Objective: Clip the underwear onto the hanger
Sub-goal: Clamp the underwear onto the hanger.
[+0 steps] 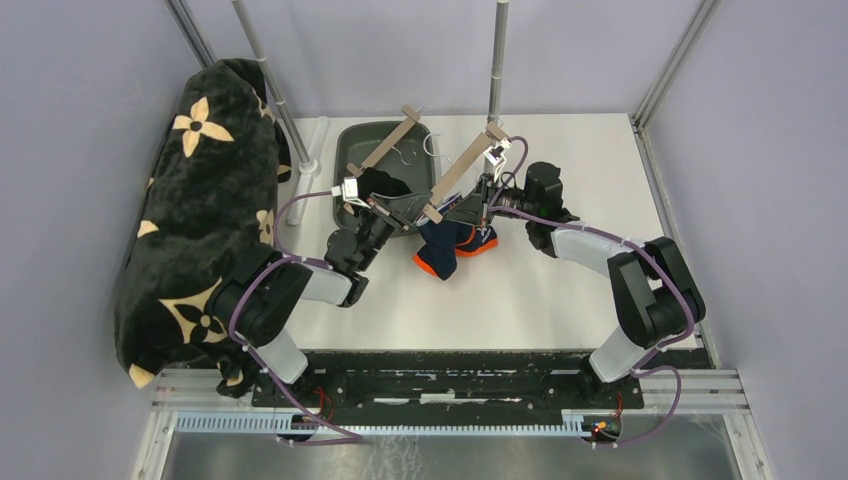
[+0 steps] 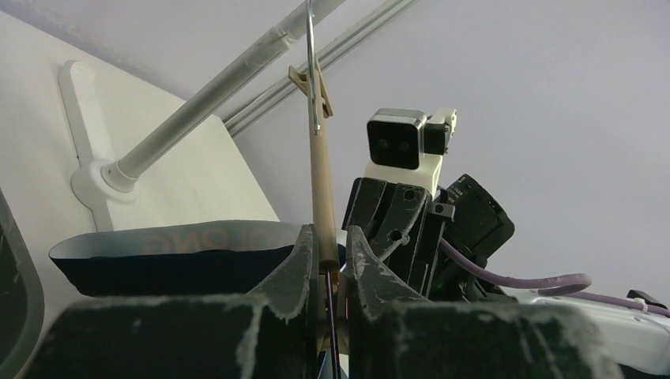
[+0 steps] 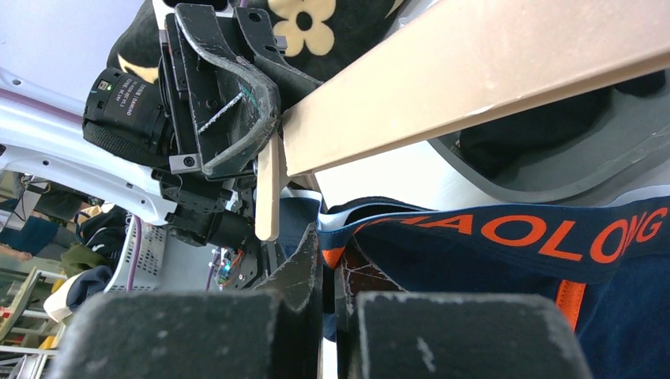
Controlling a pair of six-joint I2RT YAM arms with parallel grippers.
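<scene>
Both claws were closed on something at the middle of the surface (image 1: 560, 290), just in front of the grey tray (image 1: 345, 150). The left claw (image 2: 329, 237) was pressed together on the lower end of the wooden hanger (image 1: 462, 170), right at its end clip (image 3: 269, 189). This held the bar tilted up off the surface, with the far clip (image 2: 316, 87) and the wire hook high above. The right claw (image 3: 328, 260) was pinched shut on the waistband of the navy-and-orange underwear (image 1: 445, 250), lifting that edge to just under the gripped end of the bar. The rest of the garment hung down and pooled on the surface between the two arms.

By my reading, the step in hand was the first clipping, with the waistband brought up to the clip but not yet shown inside it. The clip's mouth was sprung apart.

The left claw was already squeezing the clip's tails enough to part its mouth. The right claw would then need to feed the band's edge squarely in, and the left would have to ease off before the right let go. Otherwise the fabric would likely slide free. The far clip would then need the other side of the band.
</scene>
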